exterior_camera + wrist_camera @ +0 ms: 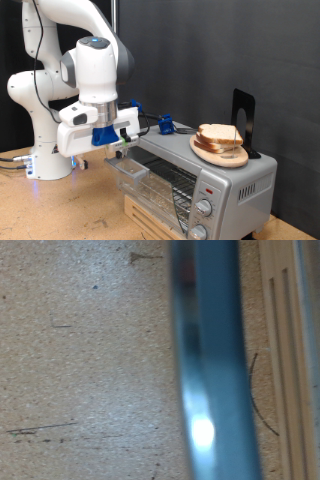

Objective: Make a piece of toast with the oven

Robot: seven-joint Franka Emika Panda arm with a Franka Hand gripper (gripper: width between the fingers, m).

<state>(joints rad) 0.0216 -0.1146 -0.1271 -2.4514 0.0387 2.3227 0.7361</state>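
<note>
The silver oven [238, 182] stands at the exterior view's lower right, with two round knobs [205, 208] on its front. Its glass door [135, 172] is down and open, showing the wire rack [172, 186]. I make out no bread on the rack. Bread slices [220, 136] lie stacked on a round wooden plate [222, 155] on top of the oven; I cannot tell which one is the piece of toast. My gripper [119, 150] hangs right at the door's outer edge. The wrist view shows no fingers, only a blurred shiny bar [205, 360], apparently that door edge.
The oven sits on a wooden box [150, 214]. A black upright stand [243, 115] is behind the plate, and a small blue object [165, 125] is on top of the oven. The tabletop [80, 360] lies under the gripper, with a wooden strip [285, 340] beside the bar.
</note>
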